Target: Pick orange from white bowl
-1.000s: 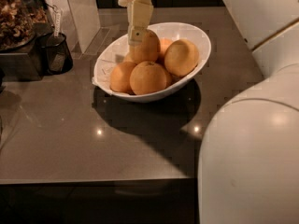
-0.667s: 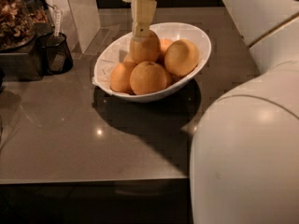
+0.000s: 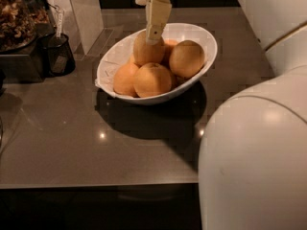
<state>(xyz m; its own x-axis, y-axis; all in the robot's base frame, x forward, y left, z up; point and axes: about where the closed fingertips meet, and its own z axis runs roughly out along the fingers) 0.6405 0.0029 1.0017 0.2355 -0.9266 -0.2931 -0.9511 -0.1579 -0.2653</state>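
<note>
The white bowl stands on the dark grey counter at the middle back. It holds several oranges. The paler, elongated orange stands upright at the bowl's back, higher than the rounder ones. My gripper comes down from the top edge. One cream finger lies against the front of that orange's top, and the other is hidden behind it. The gripper is wide open.
A small dark mesh cup and a container of dried snacks stand at the left. A white panel rises behind the bowl. My white arm body fills the right foreground. The counter's front edge is near.
The gripper has shifted slightly to the right. My arm body has spread further left across the foreground.
</note>
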